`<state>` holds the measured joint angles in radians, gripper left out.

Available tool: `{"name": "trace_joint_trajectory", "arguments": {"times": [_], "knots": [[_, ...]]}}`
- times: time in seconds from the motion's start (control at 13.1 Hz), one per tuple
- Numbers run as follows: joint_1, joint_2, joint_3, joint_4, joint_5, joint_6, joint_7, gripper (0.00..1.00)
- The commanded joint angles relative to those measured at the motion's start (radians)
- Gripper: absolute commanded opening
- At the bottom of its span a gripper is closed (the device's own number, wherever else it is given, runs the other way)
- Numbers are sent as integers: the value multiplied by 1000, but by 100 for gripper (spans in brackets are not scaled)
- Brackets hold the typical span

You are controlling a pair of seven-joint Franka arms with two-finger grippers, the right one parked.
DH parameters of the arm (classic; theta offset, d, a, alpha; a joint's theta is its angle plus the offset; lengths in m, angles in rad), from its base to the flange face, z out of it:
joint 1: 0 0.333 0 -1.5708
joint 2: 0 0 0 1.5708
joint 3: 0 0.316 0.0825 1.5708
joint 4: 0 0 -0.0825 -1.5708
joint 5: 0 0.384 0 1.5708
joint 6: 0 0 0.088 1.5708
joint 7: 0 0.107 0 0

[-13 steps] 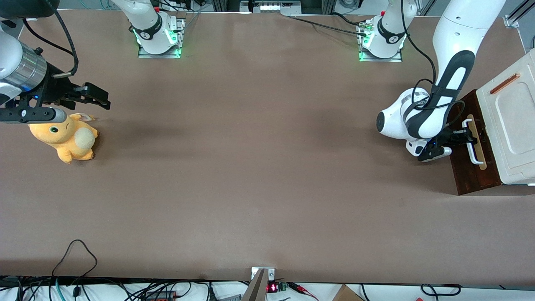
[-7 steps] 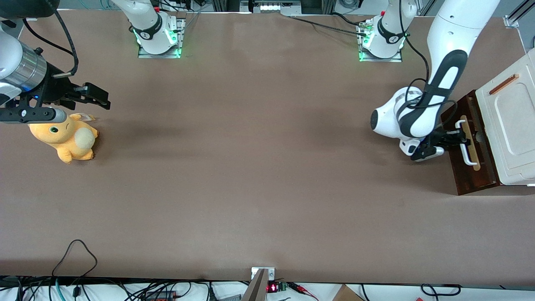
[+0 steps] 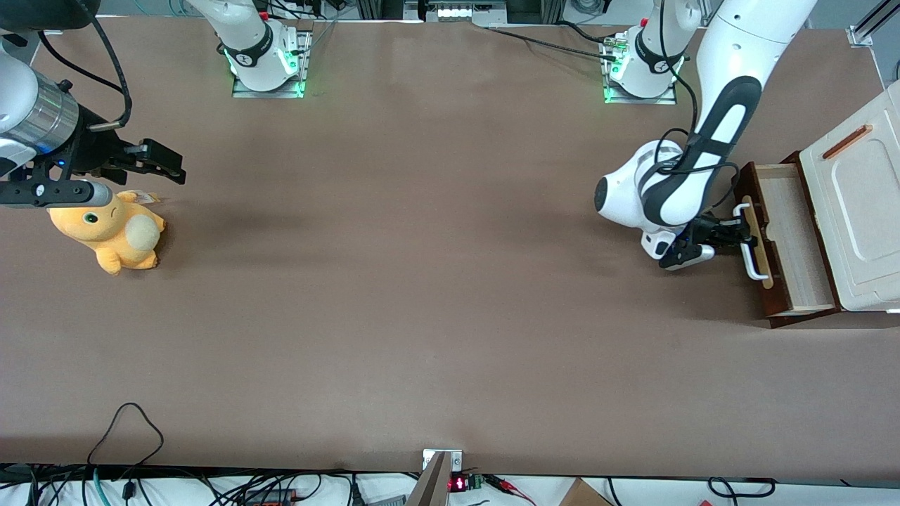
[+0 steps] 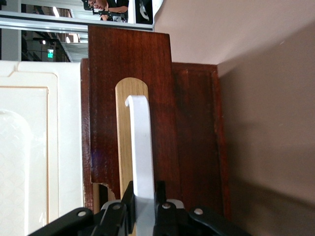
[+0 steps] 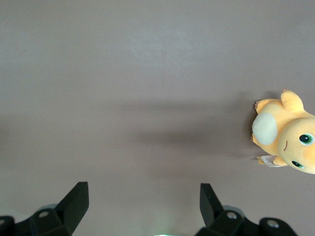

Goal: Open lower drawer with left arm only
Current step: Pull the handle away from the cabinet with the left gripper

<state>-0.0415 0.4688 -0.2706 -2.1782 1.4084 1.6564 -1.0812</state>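
Note:
The lower drawer (image 3: 793, 235) stands pulled out of the cabinet at the working arm's end of the table, and its light wood inside shows. Its dark brown front (image 4: 160, 98) carries a pale wood strip (image 4: 123, 142) with a white bar handle (image 3: 750, 247) (image 4: 141, 142). The left arm (image 3: 675, 190) reaches down in front of the drawer. Its black gripper (image 3: 737, 231) (image 4: 144, 204) is shut on the handle, one finger on each side of the bar.
The cream-white cabinet top (image 3: 861, 204) with its thin orange-brown strip (image 3: 849, 141) lies above the drawer. An orange plush toy (image 3: 112, 232) sits toward the parked arm's end. The arm's base (image 3: 641, 70) stands farther from the front camera.
The gripper has moved away from the cabinet with the handle in it. The drawer has slid out with it, from nearly closed to showing its light wood inside.

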Motion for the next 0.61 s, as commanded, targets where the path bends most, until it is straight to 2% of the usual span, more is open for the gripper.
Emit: {"name": "trace_joint_trajectory", "arguments": {"times": [0.0,0.15,0.23,0.31,0.38,0.46,0.53], "knots": [[-50,13,-44,57,-46,20,40,0],[-50,13,-50,57,-46,20,41,2],[-50,13,-50,55,-48,20,50,9],[-50,11,-50,57,-46,20,66,30],[-49,10,-48,55,-46,19,85,74],[-44,5,-48,57,-45,23,93,99],[-43,1,-48,55,-45,34,93,100]]}}
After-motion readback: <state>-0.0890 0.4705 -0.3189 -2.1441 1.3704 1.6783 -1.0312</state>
